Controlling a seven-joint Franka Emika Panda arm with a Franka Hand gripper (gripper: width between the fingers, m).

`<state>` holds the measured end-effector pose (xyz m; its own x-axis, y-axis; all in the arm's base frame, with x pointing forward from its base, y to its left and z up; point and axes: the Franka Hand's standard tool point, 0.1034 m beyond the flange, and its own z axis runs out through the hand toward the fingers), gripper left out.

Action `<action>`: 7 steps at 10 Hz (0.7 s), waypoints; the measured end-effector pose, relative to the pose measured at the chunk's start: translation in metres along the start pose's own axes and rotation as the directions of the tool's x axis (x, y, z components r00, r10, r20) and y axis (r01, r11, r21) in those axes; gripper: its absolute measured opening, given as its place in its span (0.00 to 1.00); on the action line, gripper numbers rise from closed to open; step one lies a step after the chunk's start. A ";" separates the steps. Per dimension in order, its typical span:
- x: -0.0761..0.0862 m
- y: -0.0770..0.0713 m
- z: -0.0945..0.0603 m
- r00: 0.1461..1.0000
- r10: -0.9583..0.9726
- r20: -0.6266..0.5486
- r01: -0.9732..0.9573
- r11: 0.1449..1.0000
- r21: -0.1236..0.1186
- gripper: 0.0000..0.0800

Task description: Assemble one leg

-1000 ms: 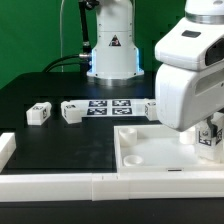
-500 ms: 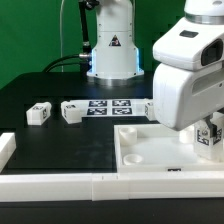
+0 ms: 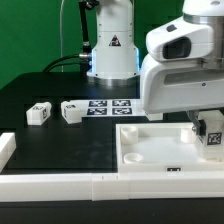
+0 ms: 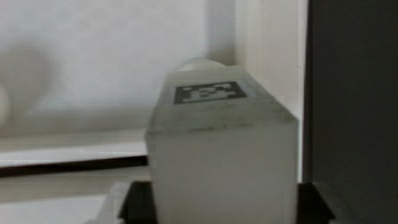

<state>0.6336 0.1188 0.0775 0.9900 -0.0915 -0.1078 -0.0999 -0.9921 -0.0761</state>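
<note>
tool grips one leg by one white panel; three more legs sit loose

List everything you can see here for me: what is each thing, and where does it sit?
loose legs: three, white with black-and-white markers, on the table, two toward the exterior view's left and one at the marker board's right end.
held leg: one, white with marker, in the gripper, at the panel's right end.
panel: one, white, on the table toward the exterior view's right.
marker board: one, white with black tags, flat behind the panel.
rails: white, along the table's near edge.
table: one, black.
backdrop: green, behind.
arm: one, white.
gripper: one, shut on the held leg.
</note>
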 end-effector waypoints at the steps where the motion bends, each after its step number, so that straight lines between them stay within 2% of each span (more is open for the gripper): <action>1: 0.000 0.001 0.000 0.996 0.084 0.000 -0.084 0.996 -0.002 0.37; 4: 0.001 0.005 0.000 0.891 0.455 -0.008 -0.455 0.891 -0.009 0.37; 7: 0.001 0.003 0.000 0.674 0.739 -0.014 -0.739 0.674 -0.007 0.37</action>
<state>0.6343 0.1159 0.0774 0.5945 -0.7959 -0.1146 -0.7982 -0.6013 0.0356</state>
